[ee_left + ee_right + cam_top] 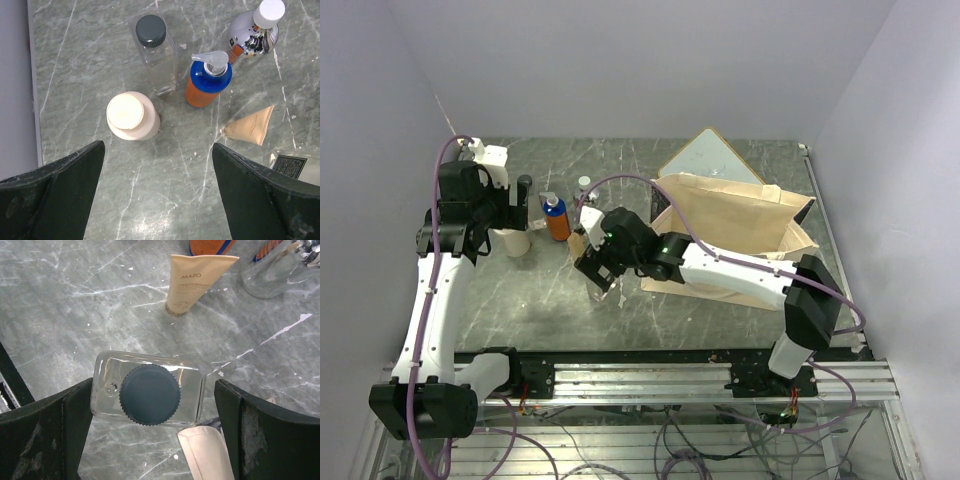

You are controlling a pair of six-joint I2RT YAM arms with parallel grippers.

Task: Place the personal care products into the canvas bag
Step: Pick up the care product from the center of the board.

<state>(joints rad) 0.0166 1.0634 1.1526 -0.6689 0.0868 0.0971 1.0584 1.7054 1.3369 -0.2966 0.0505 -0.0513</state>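
Observation:
In the right wrist view a clear flat bottle with a black cap (150,392) stands upright between the fingers of my open right gripper (154,387). The left finger is at its side and the right finger stands apart. A tan tube (192,282) stands beyond it. My left gripper (157,150) is open over bare table, short of a cream cylinder (131,116). Further on are another clear bottle with a black cap (152,45), an orange bottle with a blue cap (209,80) and a silver bottle (255,32). The canvas bag (740,225) stands at the right.
A white wood-framed board (708,158) leans behind the bag. A cream fabric corner (210,450) lies just under my right finger. The table's left edge (35,100) meets the wall close to the cream cylinder. The right arm (720,268) stretches across in front of the bag.

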